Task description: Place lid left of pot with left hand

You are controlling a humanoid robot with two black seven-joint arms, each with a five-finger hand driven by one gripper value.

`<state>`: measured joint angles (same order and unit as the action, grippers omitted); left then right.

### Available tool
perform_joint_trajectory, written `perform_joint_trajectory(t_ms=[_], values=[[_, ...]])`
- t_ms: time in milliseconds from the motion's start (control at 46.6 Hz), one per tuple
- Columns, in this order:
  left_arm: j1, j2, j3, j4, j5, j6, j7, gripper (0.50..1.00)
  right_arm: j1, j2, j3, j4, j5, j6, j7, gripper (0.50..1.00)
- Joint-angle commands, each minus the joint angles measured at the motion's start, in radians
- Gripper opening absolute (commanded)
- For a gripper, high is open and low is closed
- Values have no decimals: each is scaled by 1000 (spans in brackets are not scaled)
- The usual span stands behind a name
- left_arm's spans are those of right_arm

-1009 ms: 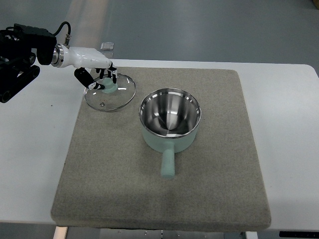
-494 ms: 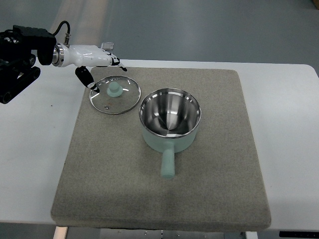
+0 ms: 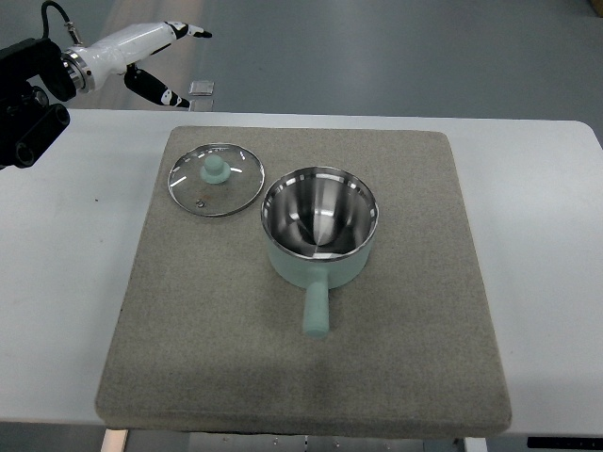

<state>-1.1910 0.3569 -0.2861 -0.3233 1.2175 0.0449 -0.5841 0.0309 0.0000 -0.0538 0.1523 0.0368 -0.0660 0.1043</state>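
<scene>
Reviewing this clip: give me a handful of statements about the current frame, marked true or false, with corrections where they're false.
1. The lid lies flat on the mat, left of the pot. True.
2. The left hand grips the lid's knob. False: it is raised clear of the lid, fingers open, holding nothing.
3. The pot is covered. False: its steel interior is exposed.
4. The pot's handle points toward the near edge. True.
5. The right hand rests on the mat. False: it is out of view.

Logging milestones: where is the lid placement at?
Done: the glass lid lies flat on the grey mat, left of the pot, knob up. In hand: nothing; the left hand is open and lifted clear beyond the table edge. Left: nothing on the placement itself.
</scene>
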Motion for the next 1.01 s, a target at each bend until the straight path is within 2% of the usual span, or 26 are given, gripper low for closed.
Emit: perform_joint_trajectory(t_ms=[0,172,472,622,773,880,987], values=[[8,-18,1,44,-127,35,1,917,0,0,0,1,0,0,0,921],[11,-56,-1,128,-381,40,39,915,0,0,0,1,0,0,0,921],[14,-59,-5,130,-717,26,109,917,0,0,-1,0,-2,0,0,921],[25,-61,-5,130,-858,20,119,917,0,0,0,0,0,0,0,921],[34,-61,-15,127,-980,12,231,917,0,0,0,0,0,0,0,921],[62,-70,-24,118,-1108,-19,267,917,0,0,0,0,-2,0,0,921],[65,-90,-27,116,-1250,-17,293,911,0,0,-1,0,0,0,0,921]])
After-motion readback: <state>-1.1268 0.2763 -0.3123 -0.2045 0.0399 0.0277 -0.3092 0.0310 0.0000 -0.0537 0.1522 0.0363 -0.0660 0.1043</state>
